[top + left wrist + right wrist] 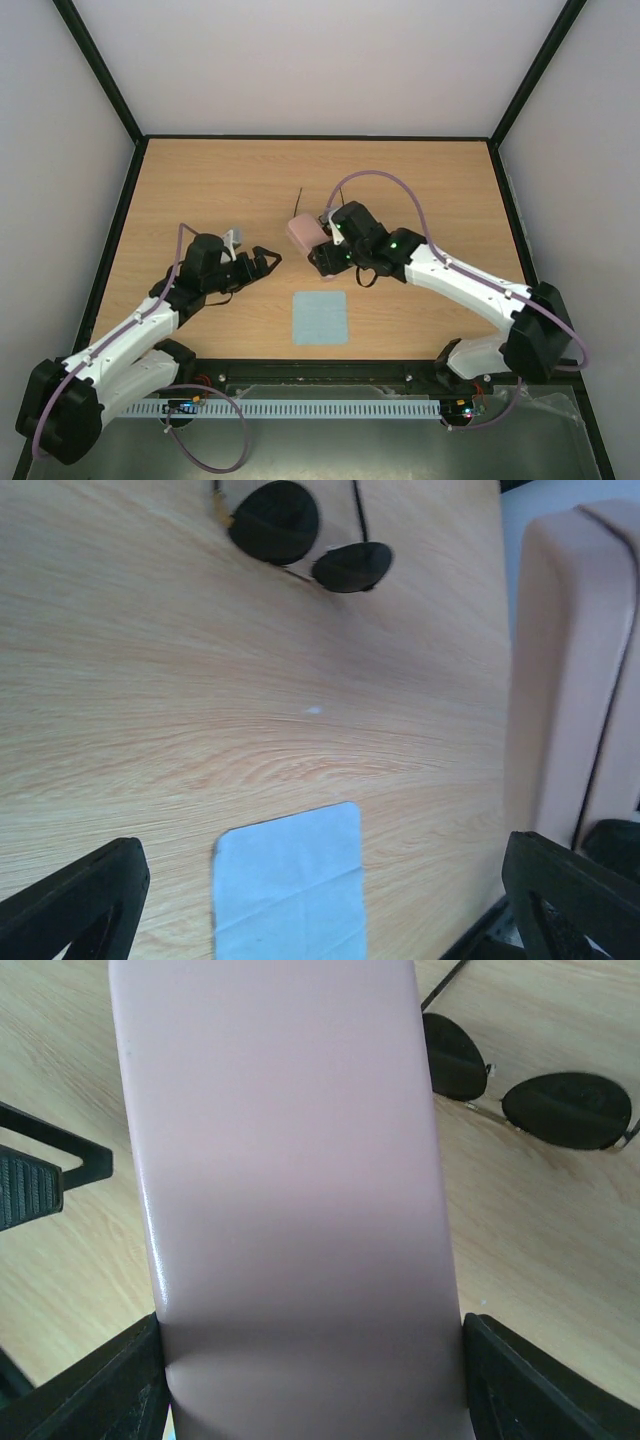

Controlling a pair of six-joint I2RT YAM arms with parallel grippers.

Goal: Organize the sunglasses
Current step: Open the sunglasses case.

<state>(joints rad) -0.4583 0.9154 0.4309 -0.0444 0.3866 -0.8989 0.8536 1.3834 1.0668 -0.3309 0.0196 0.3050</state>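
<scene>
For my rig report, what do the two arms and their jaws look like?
Both the left arm and right arm have white links, black joints and black wedge-shaped jaws. A lilac cable loops along each; a green light glows on the right one.

Light wood table (pixel 200 180), black edge trim (pixel 320 137); plain white walls (pixel 320 60) on 3 sides; even light.

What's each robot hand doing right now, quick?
Left gripper: jaws open, empty.
Right gripper: jaws closed on the pink case.
</scene>
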